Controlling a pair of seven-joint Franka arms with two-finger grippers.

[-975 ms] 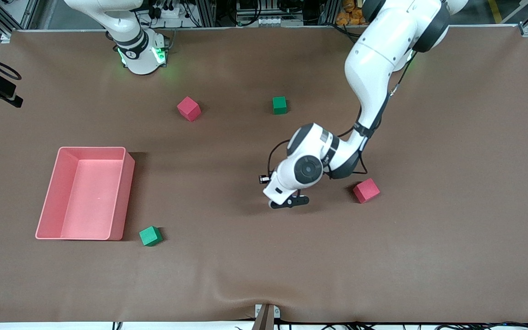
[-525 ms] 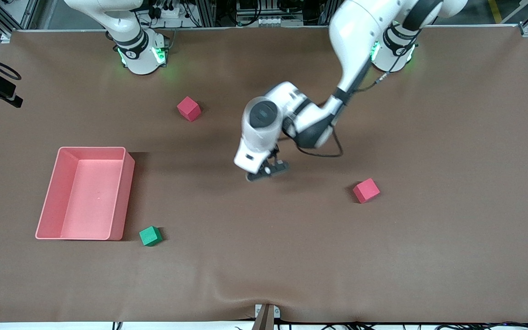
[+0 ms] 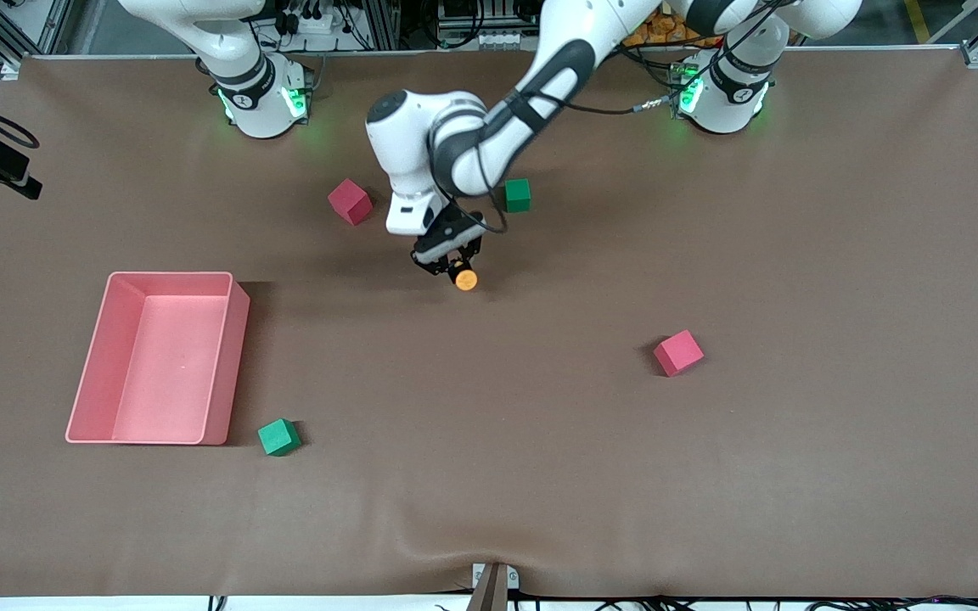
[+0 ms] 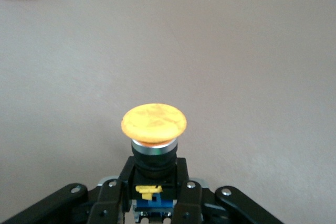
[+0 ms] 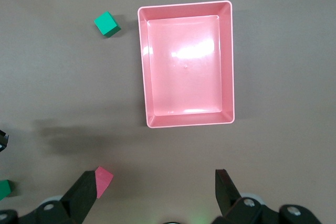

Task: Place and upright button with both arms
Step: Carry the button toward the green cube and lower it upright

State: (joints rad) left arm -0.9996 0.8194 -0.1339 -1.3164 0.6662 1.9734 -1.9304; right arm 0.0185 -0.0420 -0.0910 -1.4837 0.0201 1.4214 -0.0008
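The button (image 3: 463, 278) has a round orange cap on a black-and-blue body. My left gripper (image 3: 448, 260) is shut on its body and holds it above the brown table, between the red cube (image 3: 350, 201) and the green cube (image 3: 518, 194). In the left wrist view the orange cap (image 4: 154, 123) points away from the gripper (image 4: 153, 195), whose fingers (image 4: 113, 198) clamp the black body. My right gripper (image 5: 155, 195) is open and empty, high above the table near its base; the right arm waits.
A pink tray (image 3: 200, 365) stands toward the right arm's end, also in the right wrist view (image 5: 227, 64). A green cube (image 3: 278, 437) lies beside its near corner. A second red cube (image 3: 678, 352) lies toward the left arm's end.
My left arm has swung from beside the red cube near the table's middle toward the bases, carrying the button; its orange cap now shows below the gripper.
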